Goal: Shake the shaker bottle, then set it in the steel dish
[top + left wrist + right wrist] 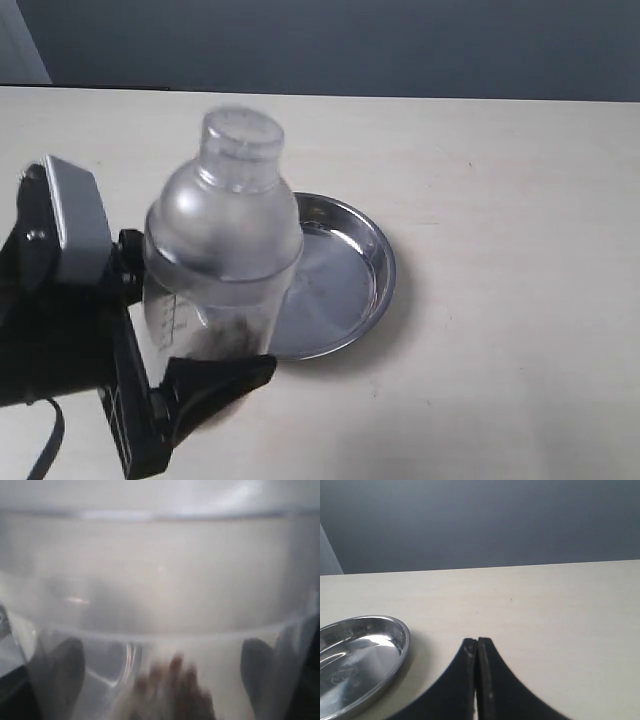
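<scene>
The shaker bottle is held up off the table at the left of the exterior view, upright with a slight tilt, its frosted dome and cap on top and brown granules low inside. My left gripper is shut on its lower body. In the left wrist view the bottle fills the picture, blurred, with granules at its base and dark fingers on both sides. The steel dish lies on the table behind and right of the bottle, partly hidden by it. My right gripper is shut and holds nothing, beside the dish.
The pale wooden table stretches to the right of the dish. A dark grey wall runs along its far edge.
</scene>
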`<state>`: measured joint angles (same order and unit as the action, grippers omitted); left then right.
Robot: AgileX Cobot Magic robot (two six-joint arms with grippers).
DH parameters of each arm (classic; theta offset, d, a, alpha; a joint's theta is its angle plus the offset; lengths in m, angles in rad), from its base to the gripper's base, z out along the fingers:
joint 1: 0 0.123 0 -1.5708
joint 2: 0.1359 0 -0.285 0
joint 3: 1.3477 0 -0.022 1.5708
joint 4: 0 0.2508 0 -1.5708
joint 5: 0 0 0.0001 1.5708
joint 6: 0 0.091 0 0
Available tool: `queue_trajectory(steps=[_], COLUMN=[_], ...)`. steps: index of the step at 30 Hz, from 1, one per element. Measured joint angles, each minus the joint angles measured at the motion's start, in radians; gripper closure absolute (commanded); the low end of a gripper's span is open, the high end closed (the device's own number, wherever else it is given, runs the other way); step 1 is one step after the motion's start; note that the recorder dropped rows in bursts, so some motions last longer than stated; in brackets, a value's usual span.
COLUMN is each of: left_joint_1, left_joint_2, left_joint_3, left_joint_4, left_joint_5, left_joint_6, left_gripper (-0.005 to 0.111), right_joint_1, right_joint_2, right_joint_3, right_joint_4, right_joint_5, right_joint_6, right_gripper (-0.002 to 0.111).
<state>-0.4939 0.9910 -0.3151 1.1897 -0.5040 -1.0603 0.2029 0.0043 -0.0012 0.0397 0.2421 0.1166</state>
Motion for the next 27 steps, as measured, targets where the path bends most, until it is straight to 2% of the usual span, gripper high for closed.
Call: queue_trajectory(steps=[2, 4, 5, 7, 10, 12, 14, 16, 18, 21, 22, 24, 27], left_joint_1=[0.000, -0.002, -0.002, -0.002, -0.005, -0.005, -0.005, -0.005, -0.005, -0.005, -0.005, -0.005, -0.005], left_joint_2=[-0.007, -0.047, -0.073, -0.114, -0.086, 0.001, 0.084, 0.104, 0.064, -0.036, -0.057, -0.078, 0.000], left_joint_3=[-0.023, -0.122, -0.199, -0.275, -0.218, -0.096, -0.017, -0.022, -0.099, -0.271, -0.287, -0.261, -0.121], left_joint_4=[-0.099, -0.157, -0.149, -0.039, 0.158, 0.174, 0.125, 0.053, -0.018, -0.054, -0.045, 0.004, 0.020], left_joint_5=[-0.078, -0.115, -0.102, -0.061, -0.032, 0.010, 0.041, -0.024, -0.121, -0.133, -0.130, -0.125, -0.097], left_joint_6=[0.140, 0.208, 0.186, 0.044, -0.159, -0.179, -0.127, -0.034, 0.047, 0.055, 0.033, -0.034, -0.075], left_gripper=[0.106, 0.106, 0.106, 0.106, 0.106, 0.106, 0.106, 0.106, 0.106, 0.106, 0.106, 0.106, 0.106], right_joint_1=[0.000, 0.000, 0.000, 0.000, 0.000, 0.000, 0.000, 0.000, 0.000, 0.000, 0.000, 0.000, 0.000], right_joint_2=[0.000, 0.000, 0.000, 0.000, 0.000, 0.000, 0.000, 0.000, 0.000, 0.000, 0.000, 0.000, 0.000], right_joint_3=[0.000, 0.000, 0.000, 0.000, 0.000, 0.000, 0.000, 0.000, 0.000, 0.000, 0.000, 0.000, 0.000], right_joint_4=[0.000, 0.000, 0.000, 0.000, 0.000, 0.000, 0.000, 0.000, 0.000, 0.000, 0.000, 0.000, 0.000], right_joint_5=[0.000, 0.000, 0.000, 0.000, 0.000, 0.000, 0.000, 0.000, 0.000, 0.000, 0.000, 0.000, 0.000], right_joint_6=[0.000, 0.000, 0.000, 0.000, 0.000, 0.000, 0.000, 0.000, 0.000, 0.000, 0.000, 0.000, 0.000], right_gripper=[0.109, 0.109, 0.109, 0.109, 0.109, 0.109, 0.109, 0.109, 0.109, 0.109, 0.109, 0.109, 0.109])
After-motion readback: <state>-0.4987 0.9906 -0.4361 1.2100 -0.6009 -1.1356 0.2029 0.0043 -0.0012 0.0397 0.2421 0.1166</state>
